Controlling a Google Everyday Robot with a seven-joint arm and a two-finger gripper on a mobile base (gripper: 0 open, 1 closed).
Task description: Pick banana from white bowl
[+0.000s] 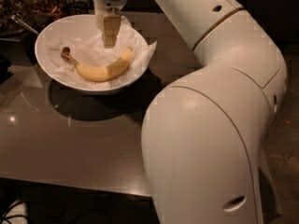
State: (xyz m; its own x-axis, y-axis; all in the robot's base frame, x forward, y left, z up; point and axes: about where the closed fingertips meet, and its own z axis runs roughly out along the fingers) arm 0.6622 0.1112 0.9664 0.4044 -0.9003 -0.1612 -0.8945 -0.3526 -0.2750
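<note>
The banana (100, 71) is pale yellow with a dark stem tip pointing left. It lies curved in the white bowl (41, 56) on crumpled white paper (88, 52), at the back left of the table. My gripper (109, 42) hangs straight down over the back of the bowl. Its tan tip is just above and behind the banana's right half and is not touching it. Nothing hangs from the gripper.
My white arm's big elbow (210, 143) fills the right foreground and hides that side of the brown table (70, 143). A dark tray of clutter (32, 6) with a metal handle (23, 24) stands behind the bowl at the back left. The table's front edge runs along the bottom.
</note>
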